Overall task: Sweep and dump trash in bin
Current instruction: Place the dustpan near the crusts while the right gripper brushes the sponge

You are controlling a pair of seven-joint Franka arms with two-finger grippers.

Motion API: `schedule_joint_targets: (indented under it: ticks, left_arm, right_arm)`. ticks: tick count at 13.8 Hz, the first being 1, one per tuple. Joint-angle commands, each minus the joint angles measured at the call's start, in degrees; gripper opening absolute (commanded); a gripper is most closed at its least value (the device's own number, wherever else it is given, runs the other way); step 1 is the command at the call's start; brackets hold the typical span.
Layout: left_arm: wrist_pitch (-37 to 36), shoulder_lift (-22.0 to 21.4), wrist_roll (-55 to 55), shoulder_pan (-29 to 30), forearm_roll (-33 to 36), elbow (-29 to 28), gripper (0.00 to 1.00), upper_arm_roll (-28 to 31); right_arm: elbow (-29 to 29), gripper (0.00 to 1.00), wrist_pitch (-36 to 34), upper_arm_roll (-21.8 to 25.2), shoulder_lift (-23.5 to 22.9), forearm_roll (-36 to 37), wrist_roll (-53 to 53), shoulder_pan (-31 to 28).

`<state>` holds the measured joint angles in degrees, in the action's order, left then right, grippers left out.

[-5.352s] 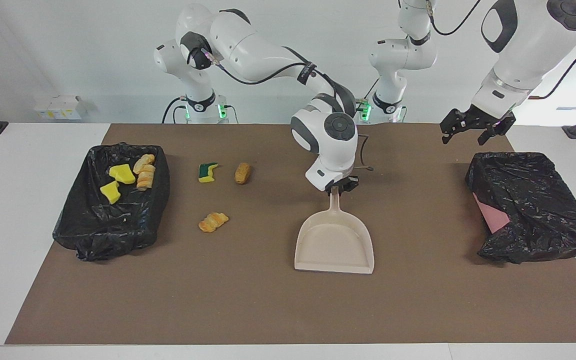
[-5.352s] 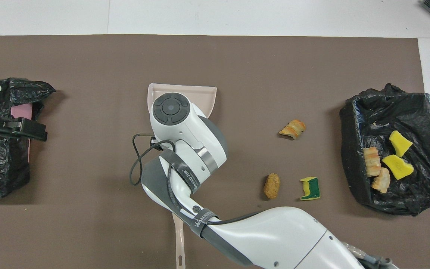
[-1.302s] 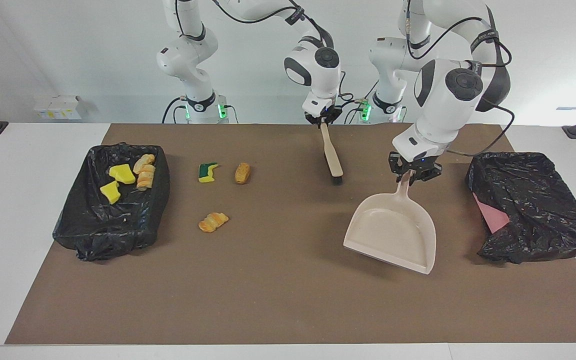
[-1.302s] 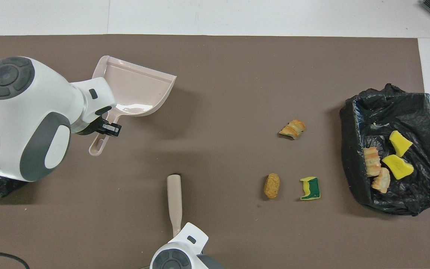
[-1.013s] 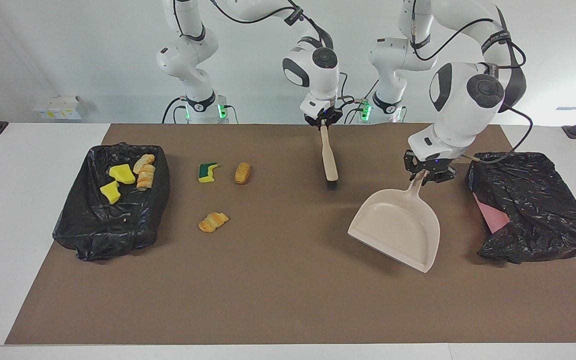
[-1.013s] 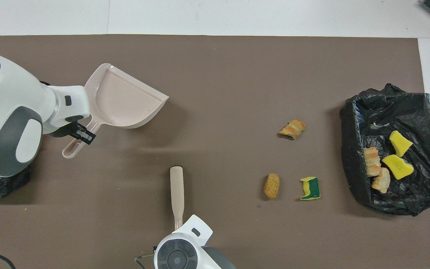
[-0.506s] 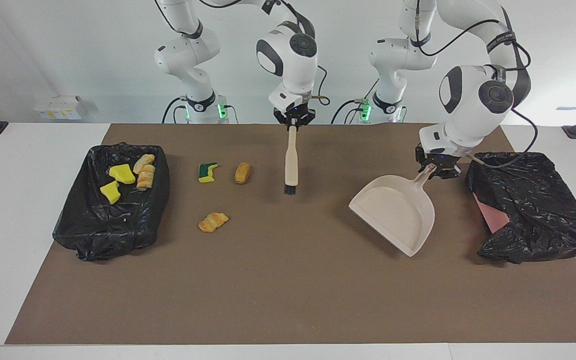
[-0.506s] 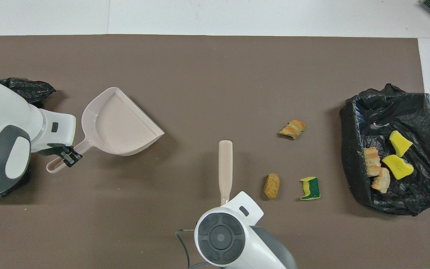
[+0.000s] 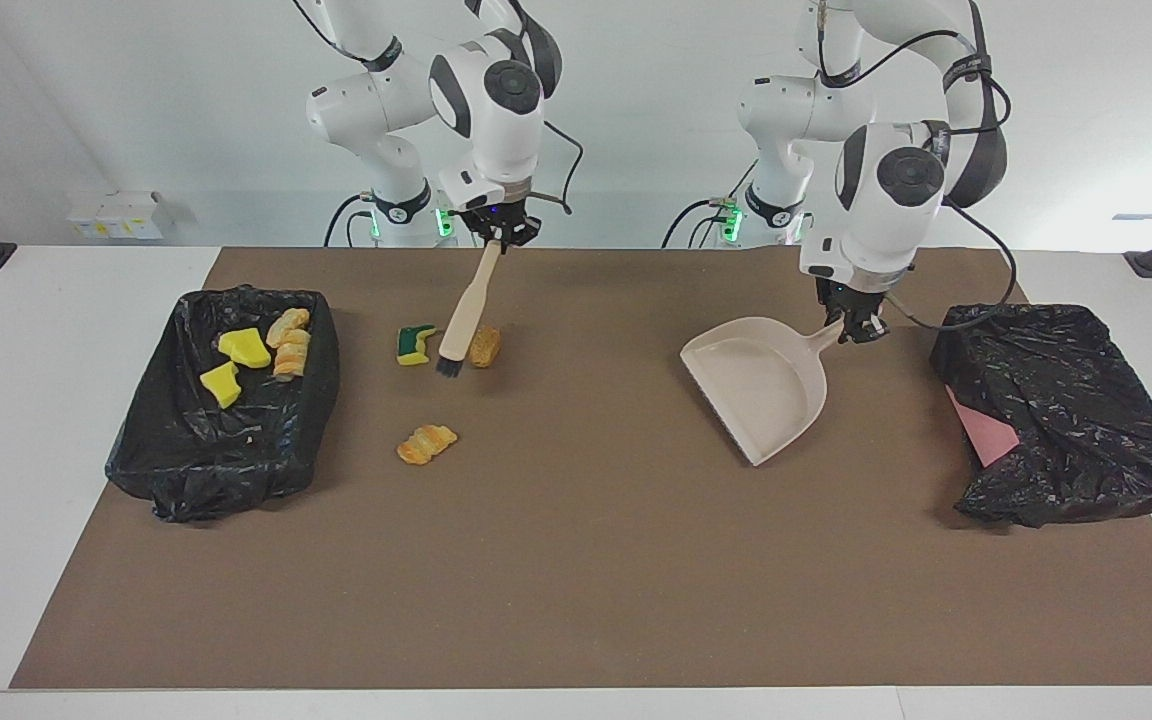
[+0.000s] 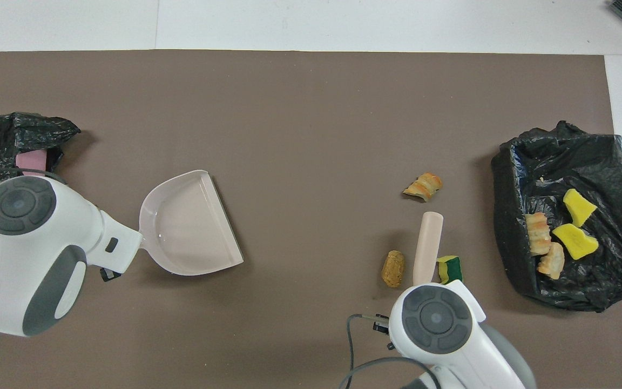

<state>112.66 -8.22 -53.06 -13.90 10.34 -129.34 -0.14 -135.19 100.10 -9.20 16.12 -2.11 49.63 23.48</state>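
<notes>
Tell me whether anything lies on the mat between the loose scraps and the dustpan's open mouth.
Nothing visible does. The brown lump, green-backed sponge and croissant piece lie toward the right arm's end; only bare mat separates them from the dustpan.

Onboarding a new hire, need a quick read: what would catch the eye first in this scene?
Probably the right gripper, shut on a brush slanting down between the green-backed sponge scrap and the brown lump. Next, the left gripper holding the pale dustpan by its handle near mid-table. A black-lined bin at the right arm's end already holds yellow and golden scraps.
</notes>
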Motion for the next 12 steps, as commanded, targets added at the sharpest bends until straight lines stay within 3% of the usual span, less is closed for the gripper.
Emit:
schedule_joint_targets:
  ticks: [1,4,7,12]
  left_arm:
    - [0.90,-4.07,-1.08,-4.28,1.96,-3.81,0.00,0.57]
    - [0.89,-5.40,-2.58,-8.75,2.05,-5.22,0.00,0.49]
    - [1.24,-3.91,-1.88,-13.95,2.14,-5.83,0.00,0.40]
    - [7.48,-3.73,0.65,-17.21,2.14,-7.16,0.00,0.31]
  right_arm:
    - [-2.26,0.00,-3.58,-0.82,2.07,1.05,-1.10,-4.65]
    - [-8.05,0.00,-3.34,-0.90,6.10,0.88,-3.31,-9.84]
    - [-13.06,0.00,-3.42,-0.90,7.61,0.09,-6.38,-11.78]
    - [-13.70,0.00,0.26,-0.90,6.74,-6.75,-13.66,-11.88]
